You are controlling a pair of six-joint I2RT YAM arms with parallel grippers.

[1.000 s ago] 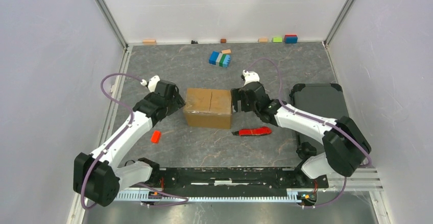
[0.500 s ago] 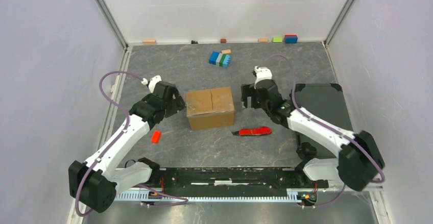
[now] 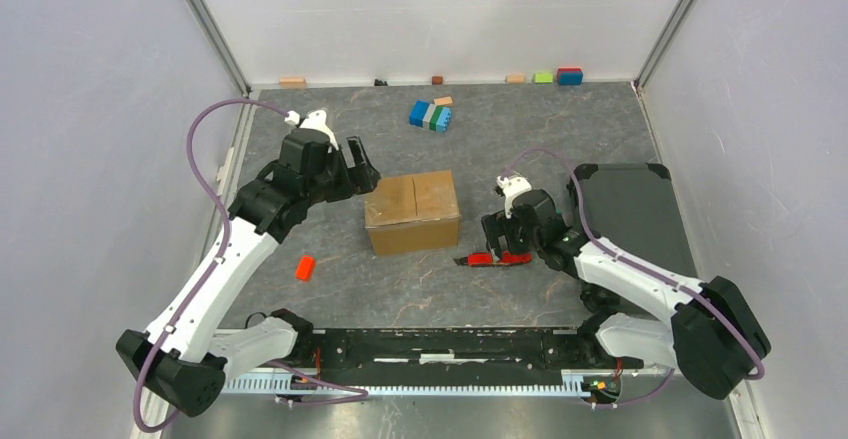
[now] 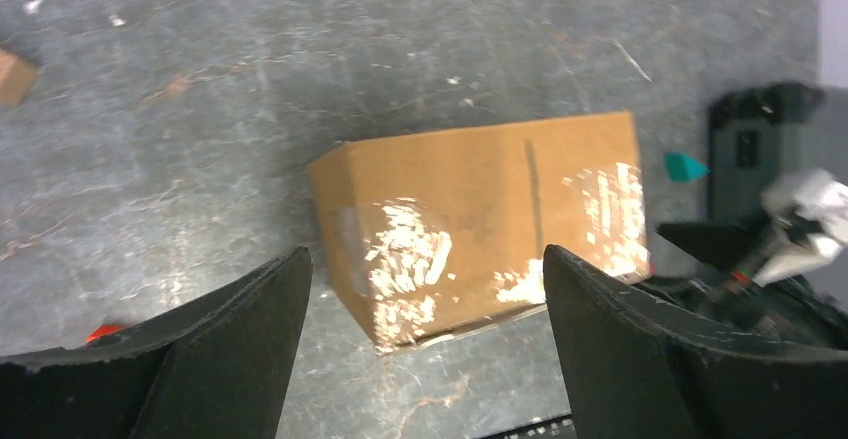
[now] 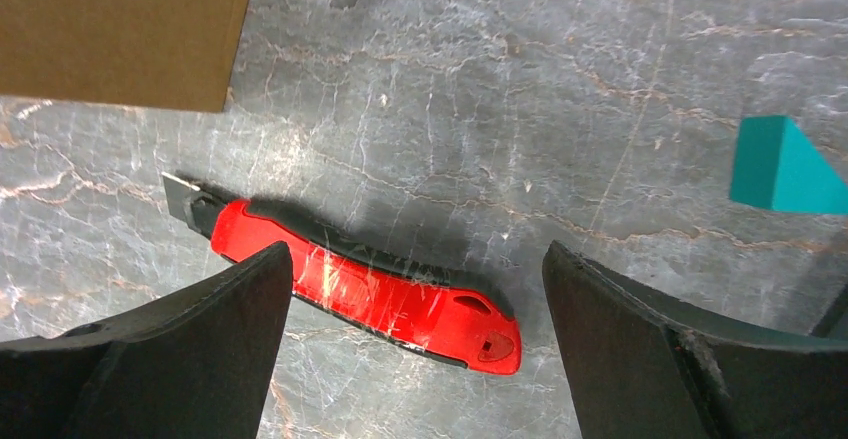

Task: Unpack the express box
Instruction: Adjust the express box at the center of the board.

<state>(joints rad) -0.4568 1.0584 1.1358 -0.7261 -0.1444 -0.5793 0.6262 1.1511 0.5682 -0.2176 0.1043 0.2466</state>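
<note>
Fingers (image 5: 200, 339) on my right gripper (image 5: 416, 254) are gaping empty over the knife (image 5: 380, 294); I'm planning to centre on its handle before closing. Left gripper (image 4: 424, 254) is hovering open, empty, near the box (image 4: 480, 189), middle of the table (image 3: 560, 129).

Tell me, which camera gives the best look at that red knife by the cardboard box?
The right wrist view: the red knife lies in full view, blade tip to handle end, between the fingers of the open right gripper. The top external view shows only a small red strip, partly covered by that gripper. The left wrist view shows only small red bits of it.
</note>
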